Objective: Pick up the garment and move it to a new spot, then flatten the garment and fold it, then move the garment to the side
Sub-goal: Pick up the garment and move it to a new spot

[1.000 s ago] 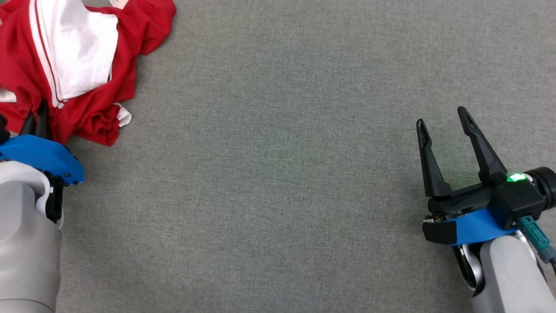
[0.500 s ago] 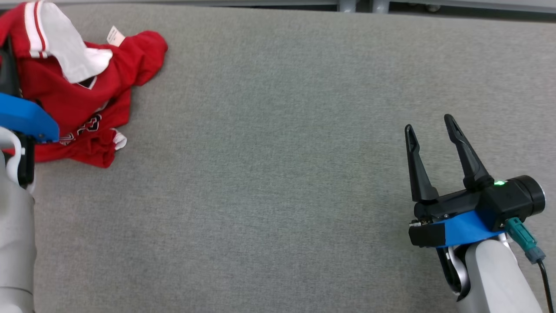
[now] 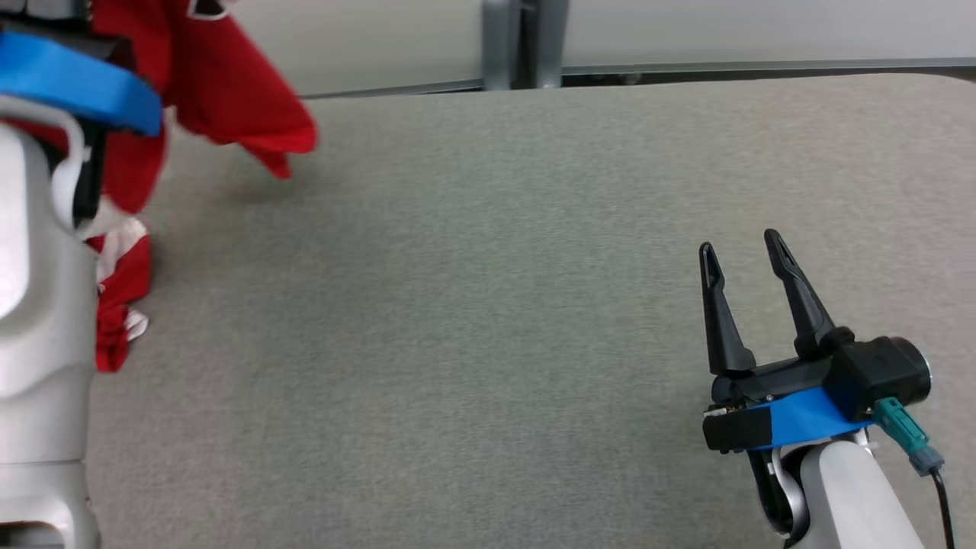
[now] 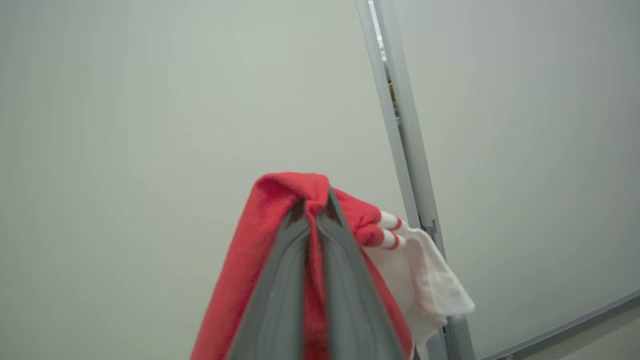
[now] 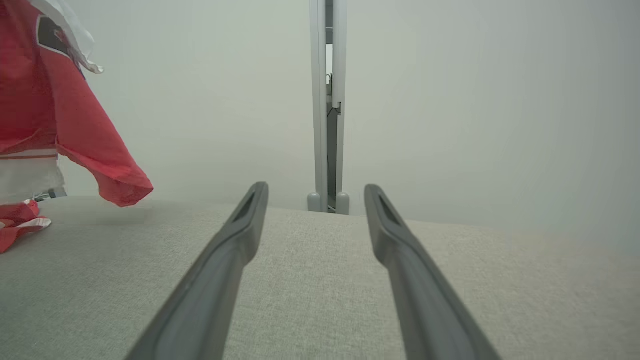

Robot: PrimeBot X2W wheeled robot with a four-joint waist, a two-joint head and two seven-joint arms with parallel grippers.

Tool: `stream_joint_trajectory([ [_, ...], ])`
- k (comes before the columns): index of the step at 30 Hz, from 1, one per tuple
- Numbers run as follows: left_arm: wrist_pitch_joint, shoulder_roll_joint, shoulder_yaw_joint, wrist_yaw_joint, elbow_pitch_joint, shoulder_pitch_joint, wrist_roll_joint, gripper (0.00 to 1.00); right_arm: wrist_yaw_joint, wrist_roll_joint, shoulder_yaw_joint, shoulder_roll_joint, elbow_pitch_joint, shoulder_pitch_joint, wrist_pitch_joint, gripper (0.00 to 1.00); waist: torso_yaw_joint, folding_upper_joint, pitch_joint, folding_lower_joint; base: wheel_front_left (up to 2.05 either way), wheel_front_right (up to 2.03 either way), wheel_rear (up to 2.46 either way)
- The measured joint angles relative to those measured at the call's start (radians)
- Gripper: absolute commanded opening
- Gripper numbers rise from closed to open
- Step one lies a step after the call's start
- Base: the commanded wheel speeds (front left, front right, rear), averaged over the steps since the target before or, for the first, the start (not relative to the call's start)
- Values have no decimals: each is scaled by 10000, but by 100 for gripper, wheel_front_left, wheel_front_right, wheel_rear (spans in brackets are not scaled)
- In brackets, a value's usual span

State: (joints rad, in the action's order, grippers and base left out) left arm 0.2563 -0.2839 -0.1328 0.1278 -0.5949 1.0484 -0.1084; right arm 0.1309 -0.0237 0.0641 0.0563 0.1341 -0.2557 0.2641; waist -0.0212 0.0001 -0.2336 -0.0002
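The garment [image 3: 229,107] is a red jersey with white panels and striped trim. It hangs in the air at the far left of the grey table, its lowest folds [image 5: 20,222] still resting on the surface. My left gripper [image 4: 315,210] is shut on a bunched red fold of the garment [image 4: 280,195], raised high with a pale wall behind it. My right gripper [image 3: 741,250] stands open low over the table's right side, holding nothing, and the right wrist view shows its fingers [image 5: 245,215] spread with bare cloth between them.
The grey fabric-covered table [image 3: 473,305] stretches between both arms. Behind its far edge rise pale wall panels [image 5: 450,100] joined by a grey vertical post [image 3: 524,42]. My left forearm [image 3: 38,305] covers part of the garment at the left edge.
My left gripper has lifted the garment off the table, so most of it now hangs in the air. The head camera has tilted up, showing the far edge. The right gripper stays open.
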Motion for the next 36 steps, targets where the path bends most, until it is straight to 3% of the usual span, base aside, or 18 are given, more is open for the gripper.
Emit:
stream_joint_trajectory([
  [9,-706,573,-1908,15,1779,645,-570,0,0,-708,109,-42,19,117,0,100,-1634,0,432,1,0,0,0],
  [17,-780,1227,-2874,17,1879,390,-999,0,0,-1003,23,-42,-12,214,0,100,-2641,0,453,1,0,0,0],
  [22,-591,1574,-3227,25,1252,-763,-1269,0,0,-1001,-128,-44,-71,291,0,100,-2587,0,390,2,0,0,0],
  [36,17,2270,-4192,-236,-621,-4198,-2010,0,0,-734,-119,-54,-23,359,0,100,-1597,0,465,3,0,0,0],
])
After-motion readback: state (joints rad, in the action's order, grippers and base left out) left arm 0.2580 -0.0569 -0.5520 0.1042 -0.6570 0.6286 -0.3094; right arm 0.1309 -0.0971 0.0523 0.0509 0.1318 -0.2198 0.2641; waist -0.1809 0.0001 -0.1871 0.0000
